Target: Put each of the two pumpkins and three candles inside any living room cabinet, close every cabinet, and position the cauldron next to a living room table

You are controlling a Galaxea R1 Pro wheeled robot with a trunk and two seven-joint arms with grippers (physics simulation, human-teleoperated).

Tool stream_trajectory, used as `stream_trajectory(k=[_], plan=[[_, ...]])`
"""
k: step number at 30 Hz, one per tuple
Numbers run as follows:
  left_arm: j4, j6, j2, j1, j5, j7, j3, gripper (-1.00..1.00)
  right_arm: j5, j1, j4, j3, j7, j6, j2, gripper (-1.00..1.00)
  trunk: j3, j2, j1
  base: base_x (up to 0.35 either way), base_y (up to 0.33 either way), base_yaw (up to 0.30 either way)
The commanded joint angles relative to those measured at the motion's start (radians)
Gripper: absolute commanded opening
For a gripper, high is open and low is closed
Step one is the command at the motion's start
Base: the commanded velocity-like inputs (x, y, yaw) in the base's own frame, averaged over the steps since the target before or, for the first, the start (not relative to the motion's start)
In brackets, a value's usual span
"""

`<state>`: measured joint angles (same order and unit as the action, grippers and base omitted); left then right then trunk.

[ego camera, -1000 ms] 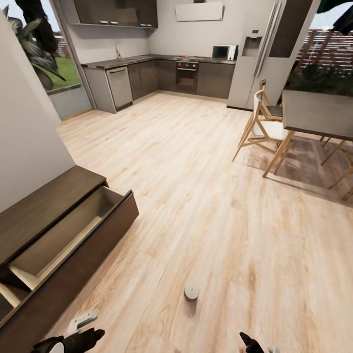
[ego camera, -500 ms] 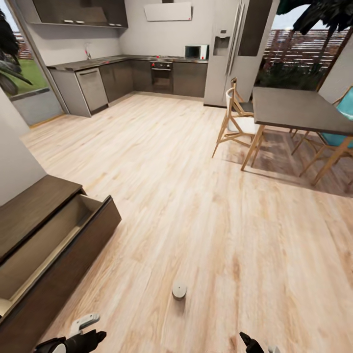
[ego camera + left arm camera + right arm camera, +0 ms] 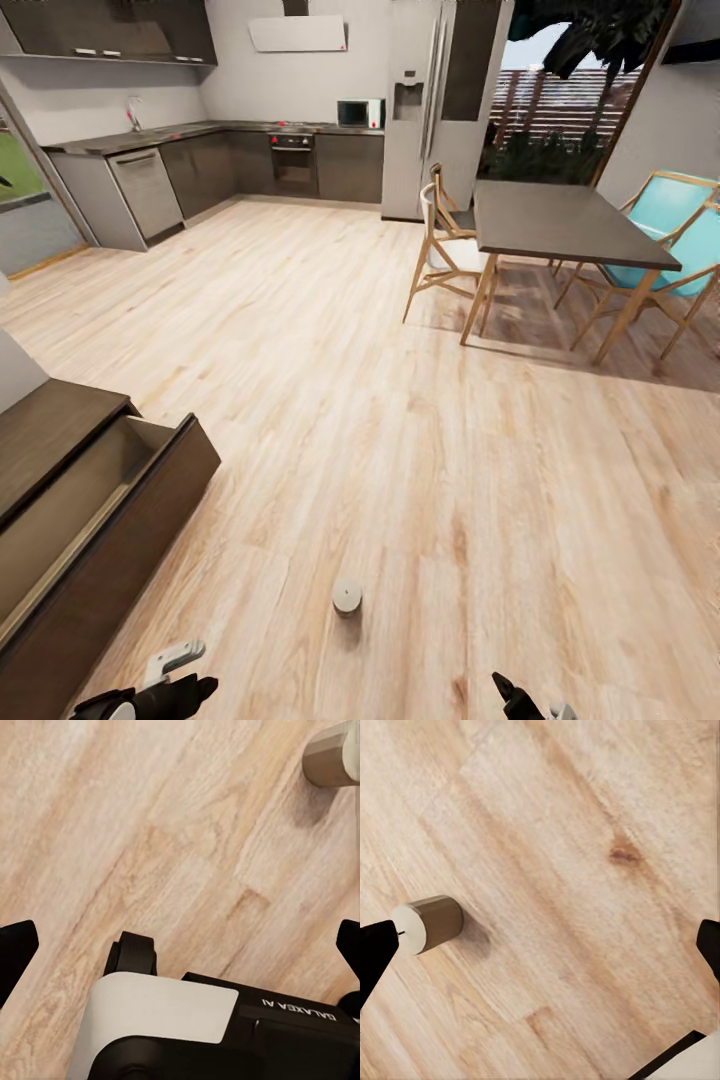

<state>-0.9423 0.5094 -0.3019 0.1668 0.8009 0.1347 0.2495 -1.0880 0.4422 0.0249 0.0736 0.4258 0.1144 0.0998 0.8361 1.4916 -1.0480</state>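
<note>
Head view: a single candle [image 3: 347,596] stands upright on the pale wood floor [image 3: 420,420], between the left gripper [image 3: 165,685] and the right gripper [image 3: 520,698] at the lower edge. The cabinet [image 3: 70,500] at left has a drawer pulled out, its front edge jutting toward the candle. Wide open floor runs to the kitchen; the dining table [image 3: 560,222] with chairs sits well apart at right.

Left wrist view: mirrored lettering on the robot's body reads "GALAXEA AI". The left gripper's dark fingertips [image 3: 16,952] sit far apart, holding nothing; the candle is well away from them.

Right wrist view: the right gripper's fingertips [image 3: 375,945] are spread wide, one just beside the candle.
</note>
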Motion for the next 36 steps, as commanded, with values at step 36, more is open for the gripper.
stream_trajectory(k=[36], plan=[[-0.002,0.001,-0.001,0.0,0.011,0.008,0.004,1.0,-0.013,0.001,0.004,0.002,0.004,0.011,0.0,1.0,-0.058,0.0,0.0,0.0,0.0,-0.012]])
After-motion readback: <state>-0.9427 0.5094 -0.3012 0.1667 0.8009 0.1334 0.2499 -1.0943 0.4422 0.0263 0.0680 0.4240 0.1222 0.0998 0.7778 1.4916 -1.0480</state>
